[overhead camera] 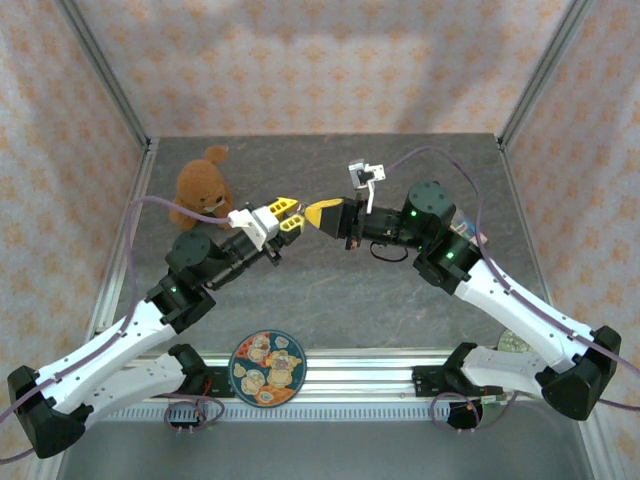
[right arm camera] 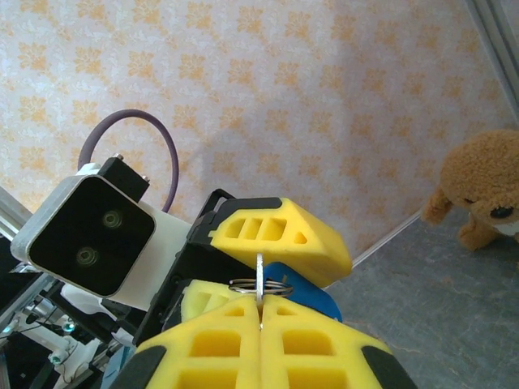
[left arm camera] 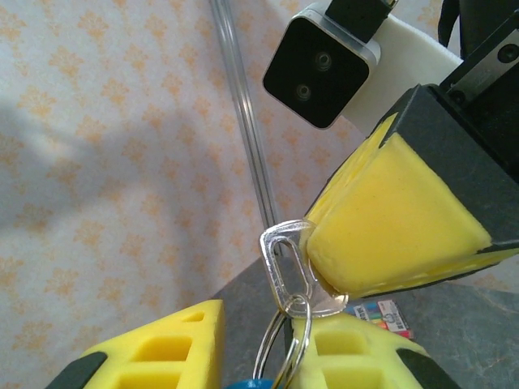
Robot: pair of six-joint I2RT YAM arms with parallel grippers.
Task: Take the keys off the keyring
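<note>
Both grippers meet in mid-air over the grey table [overhead camera: 330, 300]. My right gripper [right arm camera: 261, 312] is shut on a thin silvery key [right arm camera: 259, 275], seen edge-on between its yellow pads. In the left wrist view the key's [left arm camera: 284, 259] slotted head sticks out of the right gripper's pads [left arm camera: 389, 219]. The wire keyring [left arm camera: 280, 348] threads through that slot. My left gripper [left arm camera: 268, 324] is shut on a blue tag [right arm camera: 316, 301] that hangs on the keyring [right arm camera: 259, 286]. From above, the left gripper [overhead camera: 290, 215] and the right gripper [overhead camera: 318, 215] nearly touch tip to tip.
A brown teddy bear [overhead camera: 203, 185] sits at the back left of the table. A round patterned plate [overhead camera: 267, 367] lies at the near edge between the arm bases. A small colourful card [left arm camera: 381, 312] lies on the table by the right arm. Patterned walls and metal posts enclose the table.
</note>
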